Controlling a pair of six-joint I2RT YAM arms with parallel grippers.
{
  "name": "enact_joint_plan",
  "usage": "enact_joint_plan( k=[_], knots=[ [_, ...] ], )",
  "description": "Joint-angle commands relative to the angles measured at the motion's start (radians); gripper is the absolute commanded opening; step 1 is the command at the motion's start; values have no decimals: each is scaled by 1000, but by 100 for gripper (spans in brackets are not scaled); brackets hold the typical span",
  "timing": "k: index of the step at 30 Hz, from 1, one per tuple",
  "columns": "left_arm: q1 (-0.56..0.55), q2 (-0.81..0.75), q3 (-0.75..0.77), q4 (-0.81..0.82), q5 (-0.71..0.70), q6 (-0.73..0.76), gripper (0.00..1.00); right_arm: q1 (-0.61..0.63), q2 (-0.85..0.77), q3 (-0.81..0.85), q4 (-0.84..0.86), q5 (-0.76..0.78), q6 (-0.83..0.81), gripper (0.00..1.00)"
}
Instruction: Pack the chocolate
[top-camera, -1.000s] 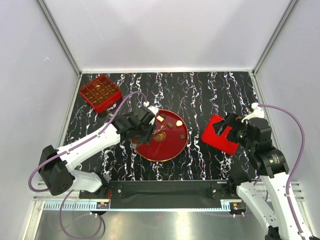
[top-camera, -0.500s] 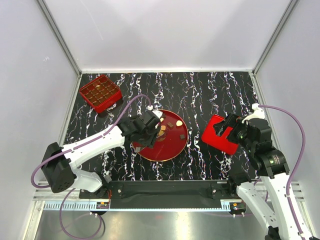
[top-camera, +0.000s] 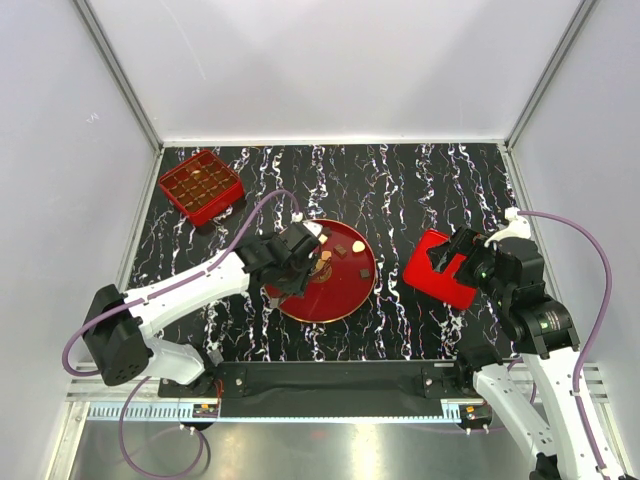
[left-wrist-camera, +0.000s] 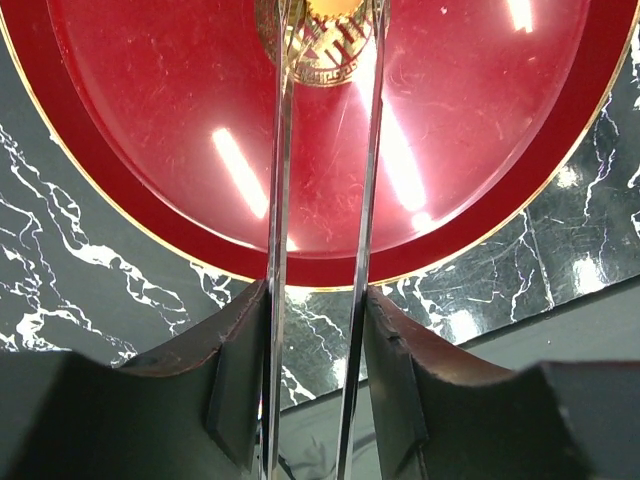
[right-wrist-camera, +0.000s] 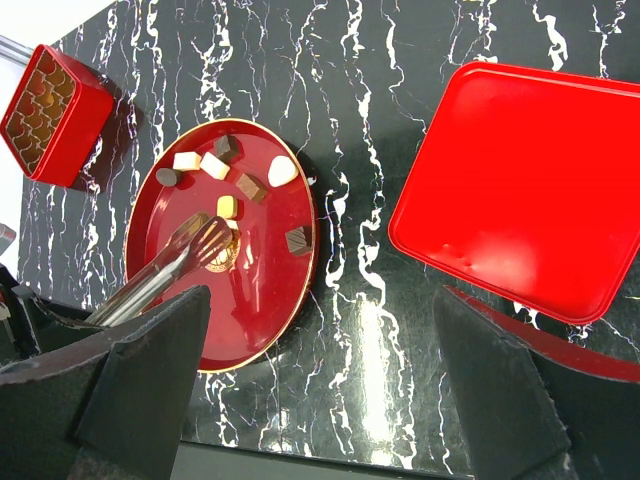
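1. Straight ahead of the left jaws (left-wrist-camera: 315, 390), which were pressed onto metal tongs (right-wrist-camera: 155, 278), a tan chocolate (left-wrist-camera: 335, 6) sat between the blade tips on the red plate (left-wrist-camera: 150, 150), by its gold emblem (left-wrist-camera: 320, 60).
2. It looked compact, with no clear long axis, and the left arm was far nearer.
3. Well off beside the plate, the right jaws (right-wrist-camera: 320, 340) hung spread.
4. Against a second earlier, the left jaws had reached further over the plate, and the other chocolates (right-wrist-camera: 250, 186) lay unmoved.

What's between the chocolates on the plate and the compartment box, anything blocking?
The left gripper and its cable. Below them, only bare table lies between the red plate and the open box at far left; the red lid lies off to the right. The left gripper has its jaws shut on tongs, tips among the chocolate pieces.
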Motion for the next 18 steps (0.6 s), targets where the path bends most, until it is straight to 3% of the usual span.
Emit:
enact_joint_plan(
  k=[1,7,14,18],
  knots=[
    [-6,-10,6,-3,-18,-21,43,1,-6,39,18,7,-4,100],
    [-6,-26,40,-52,-74,-16,38,1,-6,45,18,10,-4,100],
    [11,36,256,-139,-153,24,36,-1,-6,46,27,-1,-1,100],
    [105,74,353,-167,-156,68,34,1,-15,43,30,-4,4,100]
  ],
)
